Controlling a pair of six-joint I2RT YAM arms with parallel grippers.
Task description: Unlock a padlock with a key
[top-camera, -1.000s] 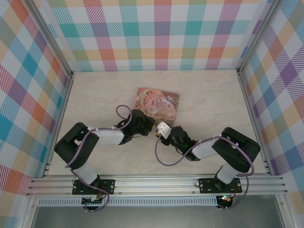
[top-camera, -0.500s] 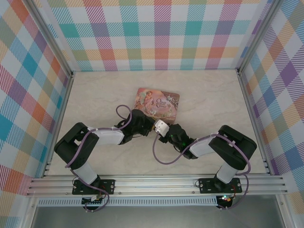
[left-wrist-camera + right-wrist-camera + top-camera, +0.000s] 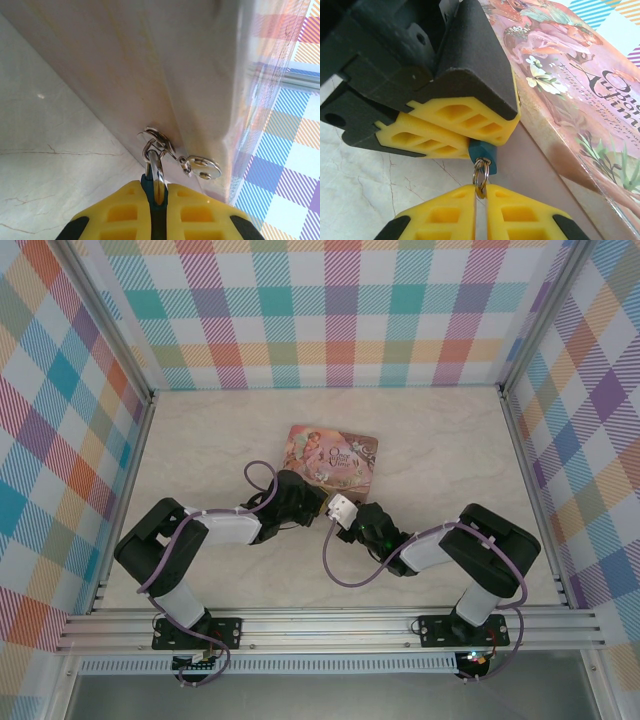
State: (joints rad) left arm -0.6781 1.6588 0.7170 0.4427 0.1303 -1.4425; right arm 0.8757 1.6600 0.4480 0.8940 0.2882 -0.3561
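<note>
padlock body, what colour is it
The padlock body is teal-blue; right wrist view shows it best.

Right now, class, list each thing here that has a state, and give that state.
Left gripper: shut on the padlock.
Right gripper: shut on the key.
Padlock: clamped between yellow pads; locked or unlocked, cannot tell.
Key: pinched, its ring against the padlock.
Tin: closed, lying flat on the table.
</note>
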